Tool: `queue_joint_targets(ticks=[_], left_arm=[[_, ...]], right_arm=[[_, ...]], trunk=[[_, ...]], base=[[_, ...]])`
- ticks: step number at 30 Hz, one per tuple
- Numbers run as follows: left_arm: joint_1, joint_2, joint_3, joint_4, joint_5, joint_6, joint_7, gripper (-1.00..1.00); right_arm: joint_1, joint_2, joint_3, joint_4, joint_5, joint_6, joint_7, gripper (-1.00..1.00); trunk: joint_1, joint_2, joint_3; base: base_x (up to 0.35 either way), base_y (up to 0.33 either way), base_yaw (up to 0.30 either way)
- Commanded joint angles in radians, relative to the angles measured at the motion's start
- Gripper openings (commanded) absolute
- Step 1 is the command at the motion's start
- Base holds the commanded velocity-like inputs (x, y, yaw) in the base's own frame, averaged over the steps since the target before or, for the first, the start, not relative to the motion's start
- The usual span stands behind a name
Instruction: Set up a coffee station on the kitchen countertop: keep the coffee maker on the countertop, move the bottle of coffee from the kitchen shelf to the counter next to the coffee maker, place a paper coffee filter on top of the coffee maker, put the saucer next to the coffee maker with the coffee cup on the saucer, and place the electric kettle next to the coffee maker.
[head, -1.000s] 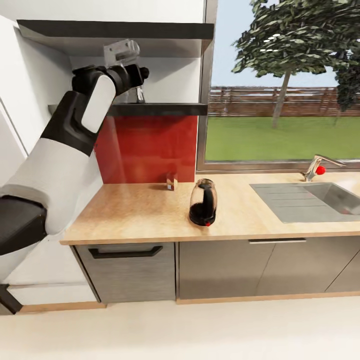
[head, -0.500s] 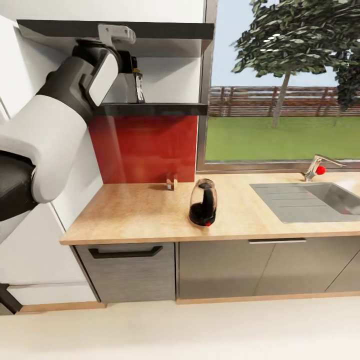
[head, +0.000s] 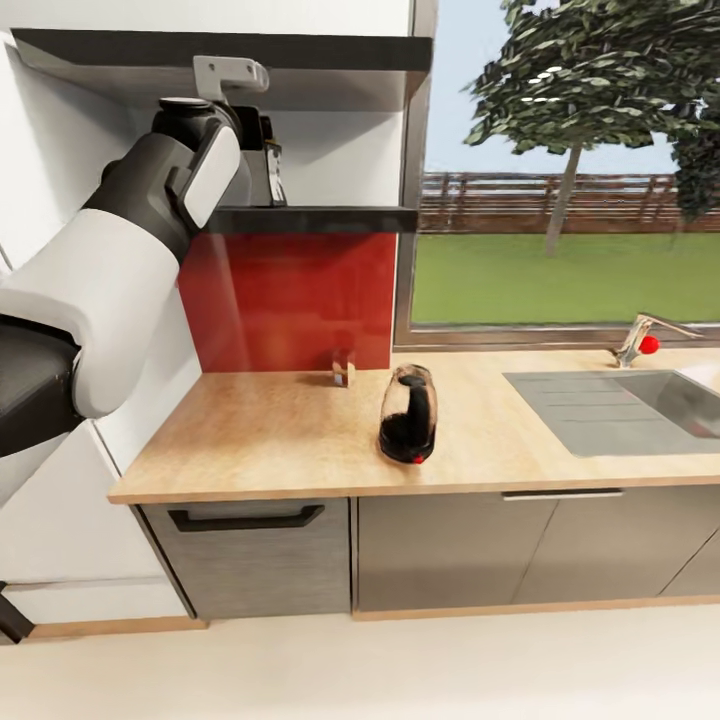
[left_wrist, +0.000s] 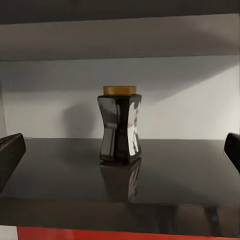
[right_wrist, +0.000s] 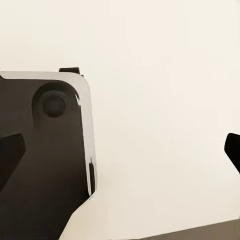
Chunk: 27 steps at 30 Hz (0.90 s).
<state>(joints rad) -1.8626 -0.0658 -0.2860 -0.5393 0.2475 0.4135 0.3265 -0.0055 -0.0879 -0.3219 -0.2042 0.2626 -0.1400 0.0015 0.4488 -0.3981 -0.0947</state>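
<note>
The bottle of coffee (left_wrist: 119, 127), a dark jar with a yellow lid, stands upright on the dark kitchen shelf (head: 320, 218). My left gripper (head: 262, 140) is raised to shelf height in front of it and is open. Its fingertips (left_wrist: 11, 152) sit wide apart, short of the jar, with nothing between them. The electric kettle (head: 408, 415) stands on the kitchen countertop (head: 260, 440) near the front edge. My right gripper (right_wrist: 120, 150) is open over pale floor beside the robot's dark base. The coffee maker, paper coffee filter, saucer and coffee cup are out of view.
A small brown box (head: 343, 366) sits at the back of the counter against the red backsplash (head: 290, 300). The steel sink (head: 620, 405) and a tap (head: 640, 342) with a red knob are at the right. A second shelf (head: 250, 55) hangs close above the gripper.
My left arm has swung up and in, bringing the gripper level with the shelf and facing the jar. The head view has shifted slightly; the kettle has not moved.
</note>
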Motion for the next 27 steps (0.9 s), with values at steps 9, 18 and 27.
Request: queue_joint_targets(ticks=[9, 18, 27], left_arm=[[-0.001, 0.004, -0.007, -0.002, 0.011, -0.002, 0.012, 1.0], [-0.001, 0.011, 0.001, -0.001, 0.011, -0.005, 0.012, 1.0], [0.015, 0.012, 0.004, -0.002, 0.013, -0.007, 0.013, 1.0]], right_arm=[[-0.001, 0.003, -0.008, 0.0, 0.01, -0.003, -0.005, 1.0], [-0.001, 0.004, -0.008, 0.0, 0.01, -0.003, -0.006, 1.0], [-0.001, 0.005, -0.008, 0.0, 0.01, -0.003, -0.006, 1.0]], trunk=[[0.001, -0.002, -0.002], [0.001, -0.002, -0.002], [0.001, -0.002, -0.002]], base=[[0.136, 0.013, 0.0], [0.032, 0.001, 0.0], [0.106, 0.015, 0.0]])
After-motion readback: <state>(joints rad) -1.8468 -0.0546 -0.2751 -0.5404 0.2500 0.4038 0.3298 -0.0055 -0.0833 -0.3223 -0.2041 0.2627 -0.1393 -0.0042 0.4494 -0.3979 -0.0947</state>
